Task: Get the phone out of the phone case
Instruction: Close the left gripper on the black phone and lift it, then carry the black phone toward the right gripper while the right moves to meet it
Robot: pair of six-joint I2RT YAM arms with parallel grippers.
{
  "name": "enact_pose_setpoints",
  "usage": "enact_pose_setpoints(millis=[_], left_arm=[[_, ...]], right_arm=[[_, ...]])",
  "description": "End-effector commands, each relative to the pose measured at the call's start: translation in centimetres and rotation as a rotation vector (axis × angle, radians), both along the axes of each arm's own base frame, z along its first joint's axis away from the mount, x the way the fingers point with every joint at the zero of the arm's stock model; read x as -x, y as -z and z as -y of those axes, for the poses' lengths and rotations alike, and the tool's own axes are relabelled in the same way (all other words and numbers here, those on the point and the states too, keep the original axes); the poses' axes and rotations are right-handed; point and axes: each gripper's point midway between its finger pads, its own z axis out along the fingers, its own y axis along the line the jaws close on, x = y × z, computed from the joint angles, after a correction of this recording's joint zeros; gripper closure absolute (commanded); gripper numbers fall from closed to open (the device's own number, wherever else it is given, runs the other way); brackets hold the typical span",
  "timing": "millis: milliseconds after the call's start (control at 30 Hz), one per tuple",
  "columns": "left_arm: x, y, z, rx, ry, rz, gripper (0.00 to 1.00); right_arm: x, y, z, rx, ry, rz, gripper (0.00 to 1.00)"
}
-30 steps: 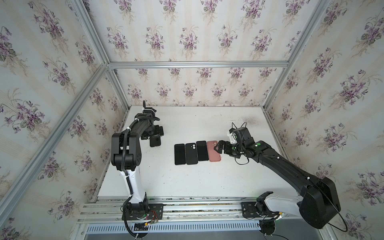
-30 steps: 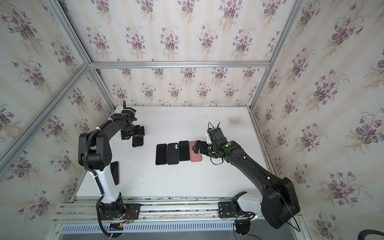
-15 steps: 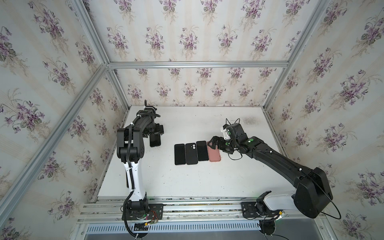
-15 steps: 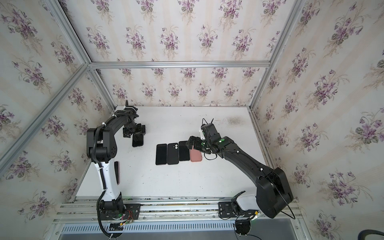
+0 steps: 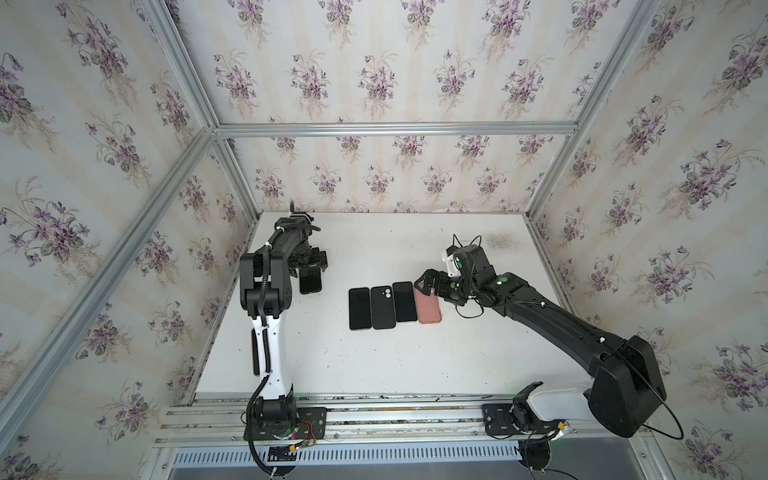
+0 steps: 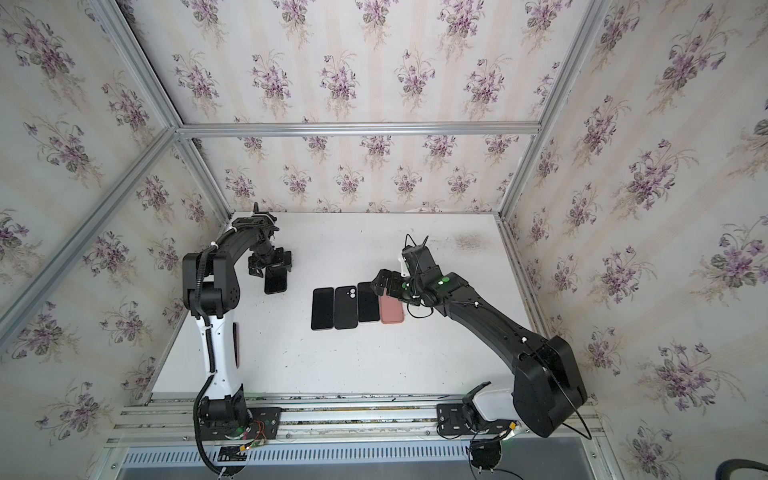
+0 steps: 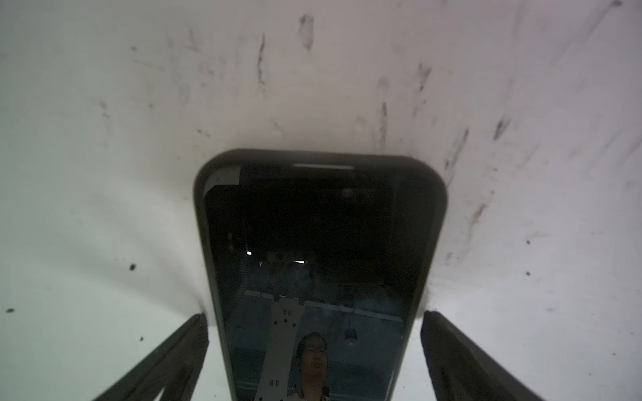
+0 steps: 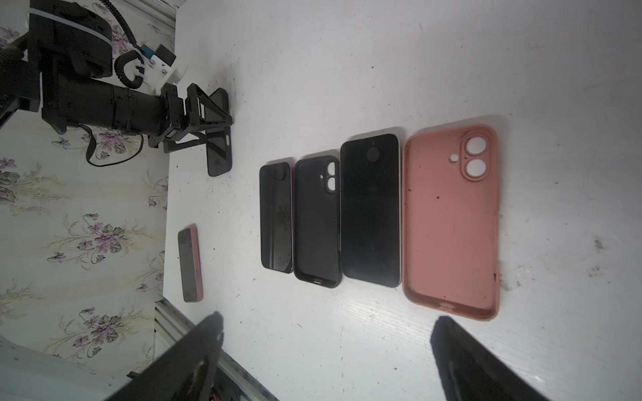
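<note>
On the desk, two phones already lie out of their cases. My left gripper straddles the black-cased phone near the far-left corner, jaws wide, gripping nothing; I judge it must close next. My right gripper hovers spread and empty over the pink case. The right wrist view plainly shows another cased phone, at the left edge.

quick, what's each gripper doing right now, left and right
left gripper: open, fingers either side of the black-cased phone; contact unclear
right gripper: open, empty, by the pink phone case
</note>
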Motion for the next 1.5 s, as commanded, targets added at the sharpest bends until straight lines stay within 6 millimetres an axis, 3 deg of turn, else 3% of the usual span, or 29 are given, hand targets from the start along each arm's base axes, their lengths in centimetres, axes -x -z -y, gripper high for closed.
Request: enact_pose_setpoints(millis=[0,333,767,1067,1467], left_arm=[[0.1,-0.1,0.1,0.015,-0.010,-0.015,0.04],[-0.2,1.1,-0.1,0.017,-0.015,-0.053,0.12],[-0.4,1.2,-0.2,0.035,-0.019,-0.050,0.35],[-0.5,-0.5,-0.3,0.069,-0.024,-0.002,0.41],[0.2,-2.7,1.1,0.157,-0.028,0.076,0.44]], right_arm=[[-1.0,-1.3,-0.2,-0.017,0.018,0.046,0.03],[-1.5,-1.2,-0.6,-0.022,0.023,0.038,0.04],[-2.2,-0.9,-0.9,-0.032,0.037,0.038,0.04],[-2.6,-0.5,-1.3,-0.048,0.040,0.035,0.04],[-2.6,0.6,-1.7,-0.074,0.036,0.022,0.05]])
